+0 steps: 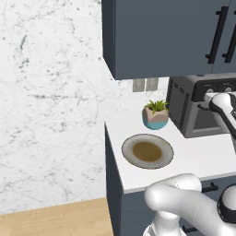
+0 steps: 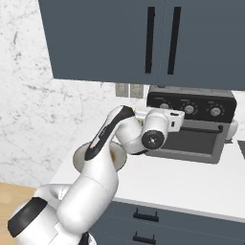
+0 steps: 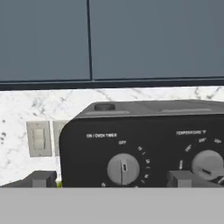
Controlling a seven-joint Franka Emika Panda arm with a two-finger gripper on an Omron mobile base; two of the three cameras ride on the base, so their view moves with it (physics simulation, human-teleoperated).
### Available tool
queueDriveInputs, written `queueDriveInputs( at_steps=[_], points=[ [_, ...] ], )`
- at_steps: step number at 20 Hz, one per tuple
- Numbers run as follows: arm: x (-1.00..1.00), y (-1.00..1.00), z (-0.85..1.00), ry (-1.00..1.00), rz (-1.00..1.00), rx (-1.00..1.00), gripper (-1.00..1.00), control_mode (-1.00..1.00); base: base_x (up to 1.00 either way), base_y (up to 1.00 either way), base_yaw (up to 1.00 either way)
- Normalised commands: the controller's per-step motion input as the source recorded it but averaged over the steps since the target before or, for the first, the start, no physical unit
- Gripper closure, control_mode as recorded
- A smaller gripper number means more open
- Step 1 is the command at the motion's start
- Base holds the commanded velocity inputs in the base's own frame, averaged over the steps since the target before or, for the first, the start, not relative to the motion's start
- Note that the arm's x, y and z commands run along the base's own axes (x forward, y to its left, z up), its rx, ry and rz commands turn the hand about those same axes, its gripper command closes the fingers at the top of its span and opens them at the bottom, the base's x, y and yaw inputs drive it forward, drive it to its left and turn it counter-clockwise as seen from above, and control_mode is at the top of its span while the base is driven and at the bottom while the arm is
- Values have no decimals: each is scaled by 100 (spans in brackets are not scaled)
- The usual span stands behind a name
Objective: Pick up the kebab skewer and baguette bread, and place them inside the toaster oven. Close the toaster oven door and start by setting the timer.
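- Dark grey toaster oven [image 2: 191,127] sits on the white tabletop [image 1: 203,156] under the blue wall cabinets [image 2: 143,38], against the marble wall; it is the landmark for everything below.
- White arm reaches up from the base to the toaster oven's upper left corner, its hand level with the knob panel.
- Toaster oven door [image 2: 189,141] looks shut in the right base view: upright, with its bar handle along the top edge under the knobs. So the closing step reads as done.
- Plate [image 1: 147,151], grey rim with a brown centre, lies on the tabletop in front and to the left of the toaster oven, nothing on it.
- Potted plant [image 1: 156,114] stands just beside the toaster oven's left wall.
- Gripper [image 3: 111,179] is spread wide and holds nothing; its two dark tips stand either side of the timer knob [image 3: 123,169], not touching it as far as I can tell.
- Timer knob is the leftmost dial on the toaster oven's panel; its pointer sits at the off mark, so the timer is not yet set.
- Kebab skewer and baguette bread: off the plate and off the tabletop around the toaster oven, so probably inside it, but the window is too dark to confirm.
- Left to do, by my judgement: close on the timer knob and turn it.
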Motion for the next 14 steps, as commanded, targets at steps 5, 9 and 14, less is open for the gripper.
queueDriveInputs(
  at_steps=[5, 9, 14],
  points=[
    [7, 0, -20, -10, 0, 0, -100, -100, 0, 0, 0],
    [7, -3, -19, -9, 1, 0, -100, -100, 0, 0, 0],
    [6, -6, -14, -4, 2, 0, -100, -100, 0, 0, 0]
  ],
)
